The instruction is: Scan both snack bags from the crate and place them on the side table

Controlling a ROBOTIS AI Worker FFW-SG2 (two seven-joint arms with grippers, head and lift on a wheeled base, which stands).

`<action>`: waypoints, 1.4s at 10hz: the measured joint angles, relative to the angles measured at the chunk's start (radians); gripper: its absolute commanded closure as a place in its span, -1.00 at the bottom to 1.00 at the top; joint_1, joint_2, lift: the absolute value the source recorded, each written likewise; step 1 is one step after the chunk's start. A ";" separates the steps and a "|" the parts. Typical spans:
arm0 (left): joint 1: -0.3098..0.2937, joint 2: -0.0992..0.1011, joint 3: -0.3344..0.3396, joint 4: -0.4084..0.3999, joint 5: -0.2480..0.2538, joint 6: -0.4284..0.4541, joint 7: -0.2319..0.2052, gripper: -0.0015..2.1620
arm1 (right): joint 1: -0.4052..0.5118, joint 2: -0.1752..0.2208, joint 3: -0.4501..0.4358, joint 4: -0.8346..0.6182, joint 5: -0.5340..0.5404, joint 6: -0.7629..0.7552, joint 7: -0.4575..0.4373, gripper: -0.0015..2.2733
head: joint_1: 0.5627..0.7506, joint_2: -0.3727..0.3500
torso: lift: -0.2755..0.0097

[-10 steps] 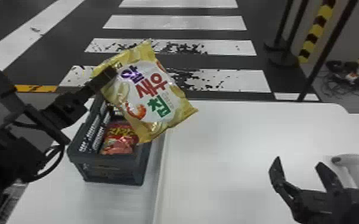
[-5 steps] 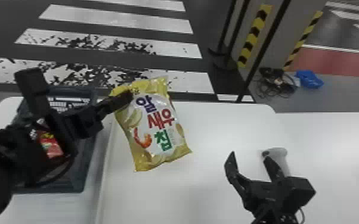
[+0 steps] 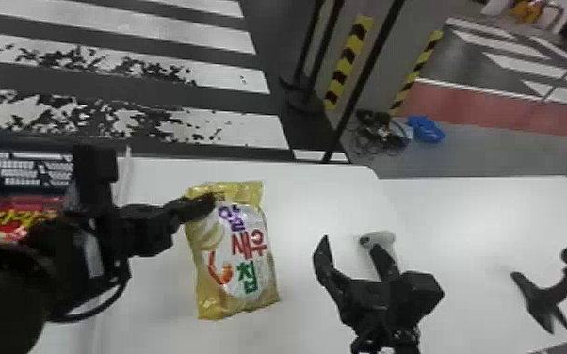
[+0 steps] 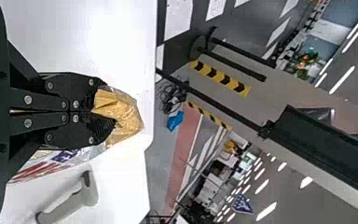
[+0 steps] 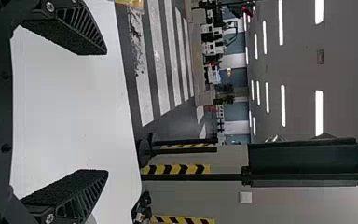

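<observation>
Yellow snack bag [image 3: 235, 254], 1: far end pinched in left jaws; long axis robot-ward; left of spread right jaws.

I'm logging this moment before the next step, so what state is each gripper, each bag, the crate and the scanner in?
Left gripper: shut on the yellow bag.
Right gripper: open, holding nothing.
Yellow bag: upright, pinched near its top corner.
Red bag: in the crate, ungripped.
Crate: open-topped.
Scanner: lying on the table, ungripped.
</observation>
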 measured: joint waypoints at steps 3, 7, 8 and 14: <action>-0.002 -0.037 -0.055 0.114 -0.061 -0.072 0.008 0.68 | -0.045 -0.012 0.030 0.031 -0.008 0.017 0.000 -0.93 | 0.41 -0.94 | 0.26; -0.065 -0.061 -0.112 0.220 -0.109 -0.098 0.017 -0.97 | -0.049 -0.019 0.044 0.034 -0.010 0.019 0.000 -0.93 | 0.41 -0.94 | 0.26; -0.063 -0.058 -0.113 0.212 -0.119 -0.095 0.017 -0.97 | -0.049 -0.020 0.045 0.033 -0.010 0.019 0.000 -0.93 | 0.41 -0.94 | 0.26; -0.161 -0.068 -0.152 0.248 -0.238 -0.048 0.023 -0.97 | -0.044 -0.022 0.043 0.031 -0.009 0.022 0.000 -0.93 | 0.41 -0.94 | 0.26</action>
